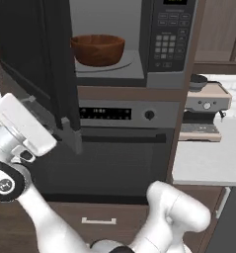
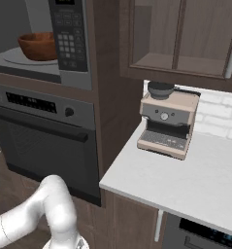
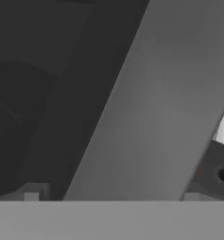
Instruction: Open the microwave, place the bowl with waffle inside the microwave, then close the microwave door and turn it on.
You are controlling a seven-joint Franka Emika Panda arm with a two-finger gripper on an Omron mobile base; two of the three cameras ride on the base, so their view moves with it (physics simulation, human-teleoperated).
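The microwave door (image 1: 35, 64) is swung open, with the gripper (image 1: 60, 131) set against its lower edge; its opening cannot be told. The bowl with waffle (image 1: 98, 49) is seated inside the microwave (image 1: 169, 39).

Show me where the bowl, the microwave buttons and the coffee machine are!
bowl with waffle (image 1: 98, 50): left base view, on its brown outer wall.
microwave keypad (image 1: 166, 44): left base view, on the number buttons.
coffee machine (image 2: 165, 125): right base view, on its front panel.
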